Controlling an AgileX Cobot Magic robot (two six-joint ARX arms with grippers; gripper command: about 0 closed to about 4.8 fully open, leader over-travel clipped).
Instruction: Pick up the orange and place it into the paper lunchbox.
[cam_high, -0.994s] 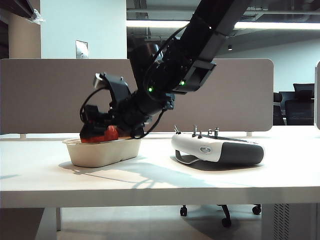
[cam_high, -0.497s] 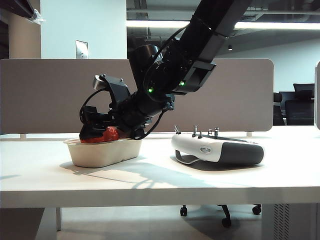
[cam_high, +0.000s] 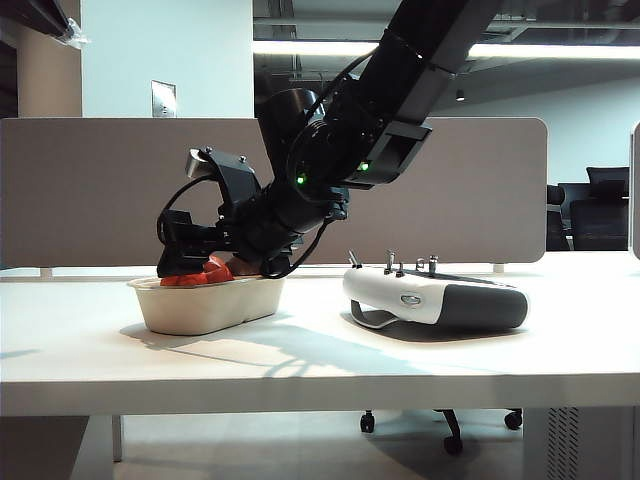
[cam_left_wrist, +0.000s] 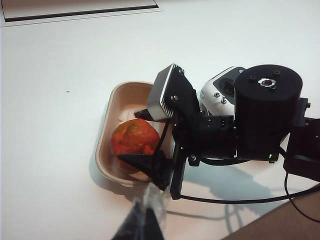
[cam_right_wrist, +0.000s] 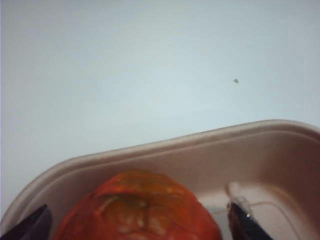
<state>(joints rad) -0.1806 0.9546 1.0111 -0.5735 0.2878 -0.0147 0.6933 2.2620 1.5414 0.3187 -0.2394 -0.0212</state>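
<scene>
The reddish orange (cam_right_wrist: 137, 210) lies inside the beige paper lunchbox (cam_right_wrist: 200, 145), its top just showing above the rim in the exterior view (cam_high: 205, 272). My right gripper (cam_right_wrist: 137, 227) reaches down into the lunchbox (cam_high: 205, 305) and stands open. One finger is on each side of the orange (cam_left_wrist: 134, 140), with small gaps to its skin. The left gripper (cam_left_wrist: 149, 196) hovers above the table beside the lunchbox (cam_left_wrist: 117, 97), its fingers pressed together on nothing. It just shows at the top-left corner of the exterior view.
A white and dark-grey remote controller (cam_high: 435, 295) with joysticks lies to the right of the lunchbox, close behind the right arm's wrist (cam_left_wrist: 220, 87). A grey partition (cam_high: 100, 190) runs along the table's far edge.
The right gripper's jaws have spread apart and let the orange go. The orange now sits lower in the lunchbox. Neither arm has shifted.
</scene>
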